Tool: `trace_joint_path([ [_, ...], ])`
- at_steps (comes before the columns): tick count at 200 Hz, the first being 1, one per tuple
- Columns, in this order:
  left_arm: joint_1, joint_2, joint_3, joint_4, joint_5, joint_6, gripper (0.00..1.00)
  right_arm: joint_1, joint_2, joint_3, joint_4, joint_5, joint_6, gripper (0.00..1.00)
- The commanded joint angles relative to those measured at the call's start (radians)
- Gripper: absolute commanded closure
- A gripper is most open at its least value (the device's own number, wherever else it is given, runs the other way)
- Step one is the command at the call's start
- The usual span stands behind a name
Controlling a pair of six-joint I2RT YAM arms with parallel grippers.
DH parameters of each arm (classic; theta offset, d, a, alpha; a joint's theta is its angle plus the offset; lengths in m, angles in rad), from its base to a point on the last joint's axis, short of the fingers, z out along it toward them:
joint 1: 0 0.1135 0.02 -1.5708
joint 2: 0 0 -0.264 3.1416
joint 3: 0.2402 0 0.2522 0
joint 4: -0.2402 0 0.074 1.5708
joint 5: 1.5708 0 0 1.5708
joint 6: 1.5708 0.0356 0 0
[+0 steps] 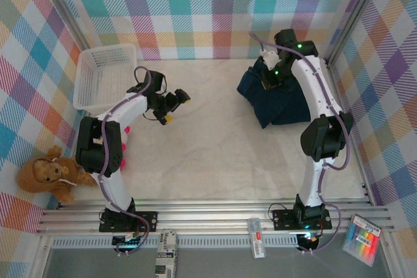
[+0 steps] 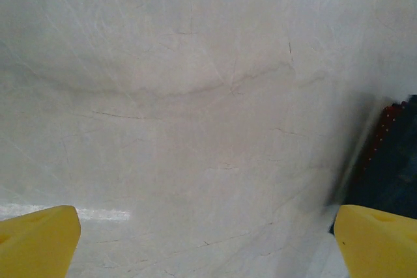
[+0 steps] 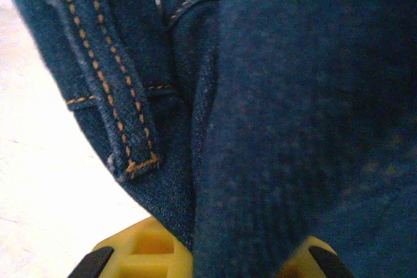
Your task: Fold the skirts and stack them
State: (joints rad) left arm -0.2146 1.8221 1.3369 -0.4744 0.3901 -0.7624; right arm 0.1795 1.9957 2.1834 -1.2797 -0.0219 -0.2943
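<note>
Denim skirt point(image 3: 293, 96): woven cloth, coarse twill, matt; raised orange stitching.
Table point(image 2: 195, 96): stone-look top, smooth, faint sheen.
Basket point(image 1: 104, 79): white plastic mesh, slightly glossy.
Plush toy point(image 1: 51, 175): brown fuzzy pile.
Rails point(image 1: 215, 208): ribbed bare metal.
Left hand point(image 2: 205, 232): fingers point(image 2: 39, 242) yellow plastic, smooth, matt.

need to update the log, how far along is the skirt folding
Done so far: the denim skirts are at the far right of the table, one still held up over the pile; how neatly they are folded I can't tell. In hand: the right gripper is shut on a denim fold. The left gripper hangs open over bare table. To do: the stack looks unfinished.
</note>
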Motion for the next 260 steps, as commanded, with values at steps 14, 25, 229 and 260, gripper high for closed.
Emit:
trace_joint_path([
  [14,0.009,-0.009,0.007,-0.044,-0.01,0.011,0.0,-0.082,-0.013,0.154,-0.102,-0.145,-0.005,1.0],
  [25,0.009,-0.006,0.01,-0.047,-0.008,0.011,0.0,-0.113,-0.023,0.172,-0.112,-0.19,-0.003,1.0],
  [229,0.009,0.014,0.046,-0.133,-0.02,0.046,0.0,-0.458,0.156,-0.06,0.115,-0.247,-0.105,0.99],
  [260,0.013,0.01,0.063,-0.156,-0.03,0.062,0.0,-0.458,0.111,-0.15,0.213,-0.005,-0.003,0.71],
])
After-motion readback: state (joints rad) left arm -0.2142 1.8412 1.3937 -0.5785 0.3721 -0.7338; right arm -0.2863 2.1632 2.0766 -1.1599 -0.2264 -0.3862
